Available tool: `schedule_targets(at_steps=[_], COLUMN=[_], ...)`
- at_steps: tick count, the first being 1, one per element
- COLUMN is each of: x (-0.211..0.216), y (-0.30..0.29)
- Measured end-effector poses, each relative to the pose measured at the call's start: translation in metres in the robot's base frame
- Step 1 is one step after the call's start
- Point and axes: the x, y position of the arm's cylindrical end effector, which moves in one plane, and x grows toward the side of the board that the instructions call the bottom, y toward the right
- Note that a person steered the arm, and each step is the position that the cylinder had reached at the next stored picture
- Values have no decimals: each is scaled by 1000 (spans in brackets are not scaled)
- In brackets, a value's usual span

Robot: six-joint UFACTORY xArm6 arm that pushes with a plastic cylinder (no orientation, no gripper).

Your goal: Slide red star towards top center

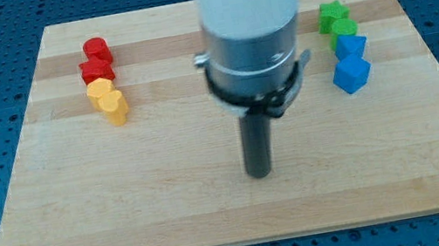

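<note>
The red star (96,70) lies at the upper left of the wooden board (169,193), touching a red round block (95,48) above it and a yellow block (99,92) below it. A yellow heart-like block (115,108) sits just under that. My tip (259,172) rests on the board near its middle, far to the right of and below the red star, touching no block.
At the upper right stand a green star (332,13), a green block (344,29), a blue block (351,45) and a larger blue block (351,74) in a column. The arm's white and metal body (251,30) hides the top centre of the board.
</note>
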Motion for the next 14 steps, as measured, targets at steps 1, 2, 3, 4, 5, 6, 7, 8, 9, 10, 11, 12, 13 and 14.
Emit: schedule_targets(at_steps=[1, 2, 3, 4, 5, 6, 7, 8, 9, 10, 11, 12, 13, 14], x=[30, 35, 18, -28, -48, -48, -51, -81, -145, -228, -285, -303, -304, -290], y=[-69, -148, -220, -268, -310, -310, -311, -311, -311, -303, -268, -195, -220, -273])
